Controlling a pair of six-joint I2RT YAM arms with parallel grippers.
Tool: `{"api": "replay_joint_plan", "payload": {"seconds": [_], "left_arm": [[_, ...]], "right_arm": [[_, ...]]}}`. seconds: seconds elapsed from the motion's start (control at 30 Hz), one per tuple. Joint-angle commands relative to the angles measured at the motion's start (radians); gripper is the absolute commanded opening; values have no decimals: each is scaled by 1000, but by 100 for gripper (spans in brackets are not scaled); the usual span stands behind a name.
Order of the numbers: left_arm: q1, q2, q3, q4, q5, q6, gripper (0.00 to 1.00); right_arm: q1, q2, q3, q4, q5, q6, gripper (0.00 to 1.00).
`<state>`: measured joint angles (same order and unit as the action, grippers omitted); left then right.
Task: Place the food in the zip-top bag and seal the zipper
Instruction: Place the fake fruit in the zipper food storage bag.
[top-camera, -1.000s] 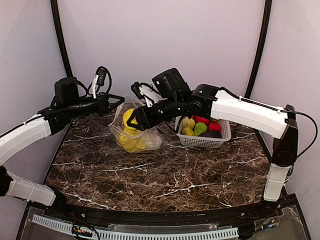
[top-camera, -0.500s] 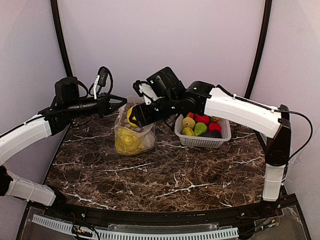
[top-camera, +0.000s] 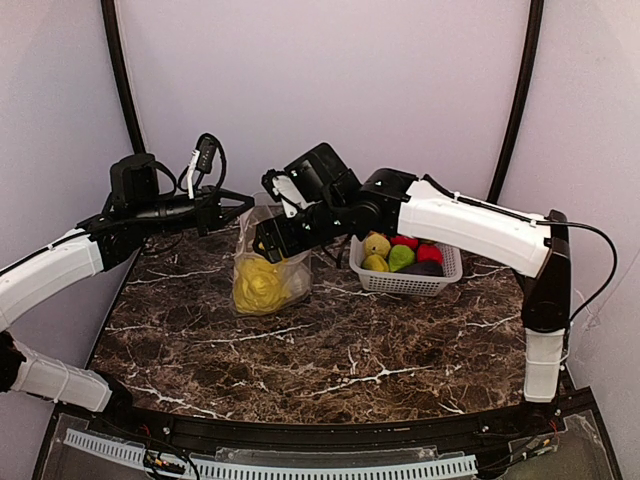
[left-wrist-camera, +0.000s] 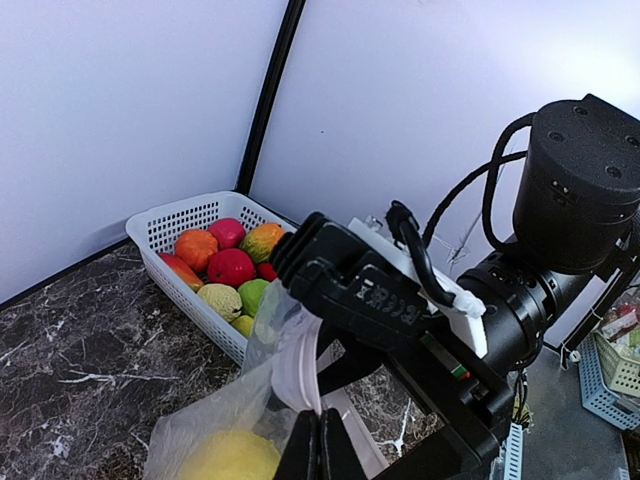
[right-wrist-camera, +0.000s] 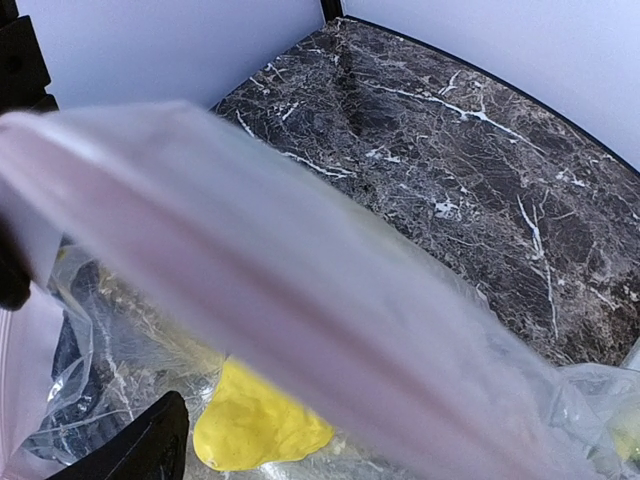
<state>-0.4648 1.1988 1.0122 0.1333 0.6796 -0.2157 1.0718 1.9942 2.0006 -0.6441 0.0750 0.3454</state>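
yellow piece dropped, more to load

zip-top bag (top-camera: 265, 280) stands on the tabletop (top-camera: 330, 350), rim pinched in the left gripper (top-camera: 240, 203) jaws. right gripper (top-camera: 268, 240) jaws are now spread and empty. its yellow food (top-camera: 258, 287) has fallen inside. remaining food (top-camera: 400, 252) waits in the basket (top-camera: 405, 286); zipper (left-wrist-camera: 298, 370) unsealed.

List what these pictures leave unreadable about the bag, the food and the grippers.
- Jaws of the right gripper: how wide they stand. The blurred zipper fills the right wrist view, and the top view is too small and dark.
- Count of yellow food in the zip-top bag: crumpled plastic merges it in every view.
- Lower food in the basket: buried under the upper pieces in the top and left wrist views.
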Motion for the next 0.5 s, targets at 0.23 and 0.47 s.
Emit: {"api": "replay_joint_plan", "payload": {"seconds": [0.23,0.47], "left_arm": [[-6,-23,-16,27,-51,14,1],[-6,-37,-15,-11,-158,27,1]], "right_arm": [[11,-74,-22,52,-1,-69,84],[14,-334,-273,235,-70,-176,94]]}}
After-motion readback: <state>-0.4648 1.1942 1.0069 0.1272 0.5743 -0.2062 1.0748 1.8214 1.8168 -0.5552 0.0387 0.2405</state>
